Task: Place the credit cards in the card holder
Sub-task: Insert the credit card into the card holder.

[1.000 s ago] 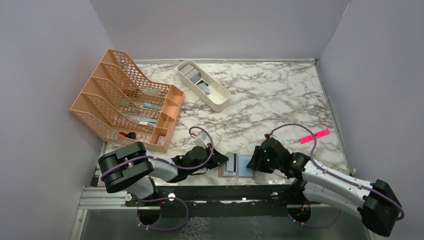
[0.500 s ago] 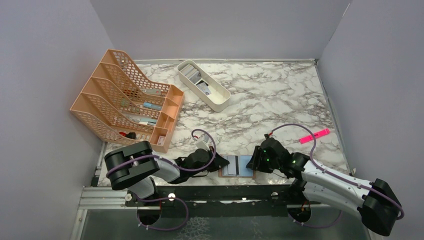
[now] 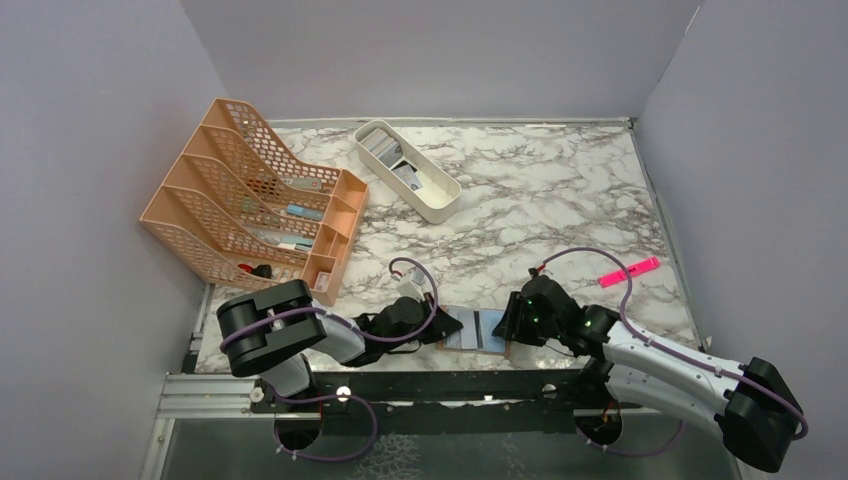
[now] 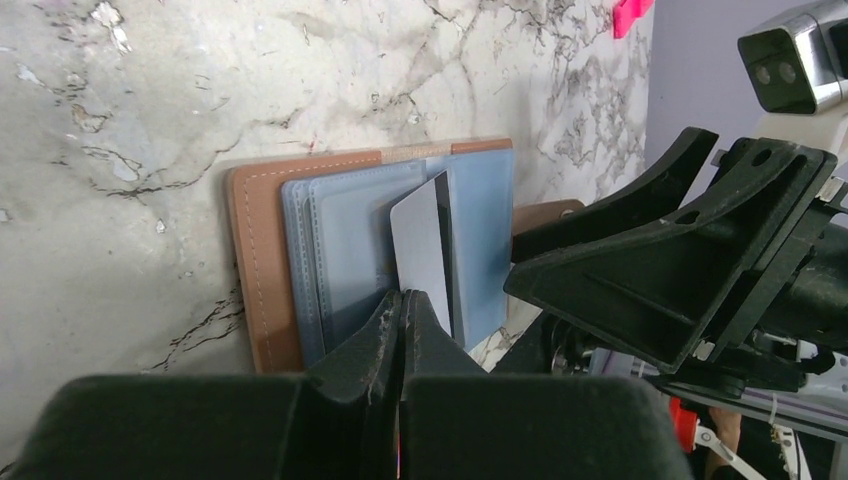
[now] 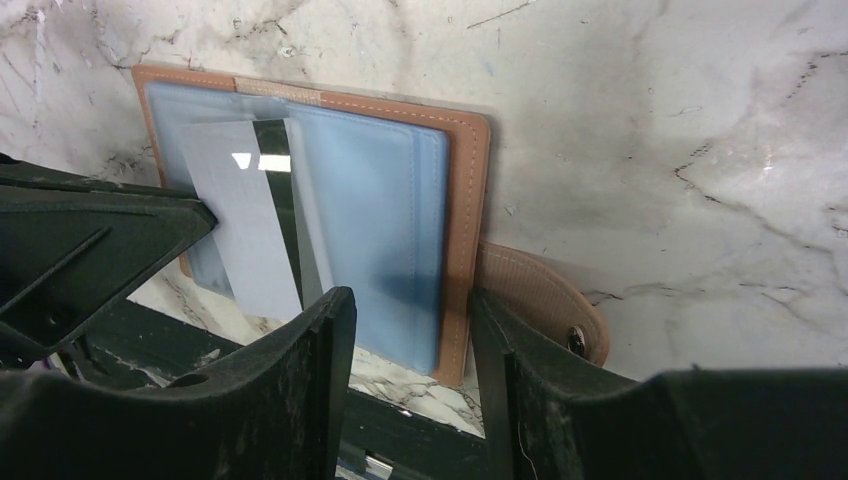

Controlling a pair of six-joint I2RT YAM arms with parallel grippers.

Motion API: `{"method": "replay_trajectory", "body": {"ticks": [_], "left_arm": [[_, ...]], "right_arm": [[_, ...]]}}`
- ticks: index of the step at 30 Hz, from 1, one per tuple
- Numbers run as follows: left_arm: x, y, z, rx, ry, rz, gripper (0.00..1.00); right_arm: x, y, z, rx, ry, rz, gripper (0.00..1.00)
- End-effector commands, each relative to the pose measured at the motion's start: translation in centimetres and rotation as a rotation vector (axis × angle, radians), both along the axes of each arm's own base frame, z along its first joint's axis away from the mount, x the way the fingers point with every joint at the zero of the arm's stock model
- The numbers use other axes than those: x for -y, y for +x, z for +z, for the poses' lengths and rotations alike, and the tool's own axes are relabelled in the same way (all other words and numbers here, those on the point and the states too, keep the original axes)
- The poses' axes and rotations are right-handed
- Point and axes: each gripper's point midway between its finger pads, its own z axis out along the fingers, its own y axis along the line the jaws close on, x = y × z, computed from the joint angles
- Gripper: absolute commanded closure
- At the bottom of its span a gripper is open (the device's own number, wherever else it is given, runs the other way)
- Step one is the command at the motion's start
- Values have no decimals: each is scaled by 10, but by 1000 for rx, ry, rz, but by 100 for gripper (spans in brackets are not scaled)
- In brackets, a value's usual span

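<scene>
Bottom centre of top view: left tool (image 4: pixel 402 305) clamped shut on the left long edge of a thin silvery grey card (image 4: pixel 420 250). Card tilted, long axis across the tool's pointing direction, into the blue pockets of the open tan-brown leather card holder (image 4: pixel 255 270), flat at the near edge of the marble bench (image 3: pixel 540 190). Right tool (image 5: pixel 410 335) with jaws apart over the holder's right edge; contact not discernible. Against the earlier frame: left tool shifted right, closer to the holder. Upper centre: white oblong tray (image 3: pixel 437 208), apparently holding more cards.
</scene>
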Motion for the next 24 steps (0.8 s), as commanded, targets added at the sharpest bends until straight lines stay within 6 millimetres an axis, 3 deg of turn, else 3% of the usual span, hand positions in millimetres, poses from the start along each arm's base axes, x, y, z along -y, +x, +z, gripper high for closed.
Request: {"method": "replay_trajectory", "body": {"ticks": [1, 10, 15, 24], "left_arm": [[9, -9, 1, 16, 3, -70, 100], [9, -21, -12, 4, 81, -158, 100], [28, -19, -8, 26, 74, -212, 100], [40, -19, 0, 36, 53, -234, 84]], "right_arm": [[-1, -2, -3, -2, 8, 9, 50], [-1, 0, -2, 7, 4, 6, 50], [-8, 0, 2, 15, 34, 31, 50], [-16, -1, 4, 9, 80, 39, 51]]}}
